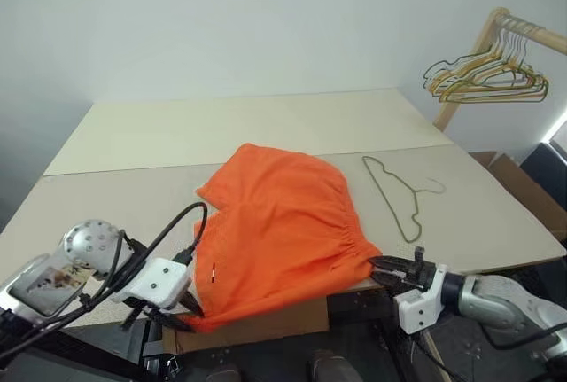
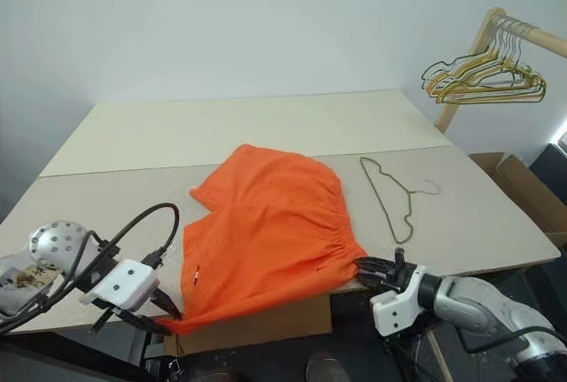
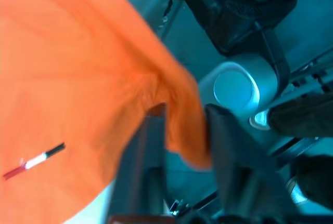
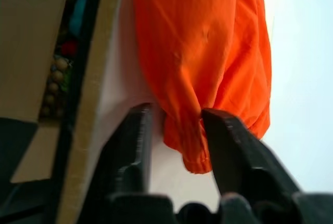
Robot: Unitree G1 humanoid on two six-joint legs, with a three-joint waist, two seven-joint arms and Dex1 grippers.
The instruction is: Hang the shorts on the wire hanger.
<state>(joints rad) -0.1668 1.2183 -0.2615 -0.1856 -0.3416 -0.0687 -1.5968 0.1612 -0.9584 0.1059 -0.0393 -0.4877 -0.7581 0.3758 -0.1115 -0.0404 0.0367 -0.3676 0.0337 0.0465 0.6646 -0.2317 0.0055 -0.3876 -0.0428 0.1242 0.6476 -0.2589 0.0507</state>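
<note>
The counter (image 1: 266,125) is carrying everything: 2 pale boards butted together, with a plain white wall behind and a cardboard box (image 1: 523,187) sitting off the right edge. A wooden rack (image 1: 509,27) at back right is holding a bunch of yellow and pale hangers (image 1: 487,76), well apart from the work.

The shorts (image 1: 279,231) are lying spread on the near half, the near hem hanging over the front edge, probably so the corners are reachable from below the counter line. The wire hanger (image 1: 397,196) is lying flat just beside them on the right, not touching, hook pointing right.

The left gripper (image 3: 182,146) is sitting at the near-left corner, fingers parted, a fold of orange cloth between them but not pinched. The right gripper (image 4: 174,146) is doing the same at the near-right waistband end: fingers apart, cloth loose in the gap. Both are reading as released, so the shorts are resting on the counter alone.
</note>
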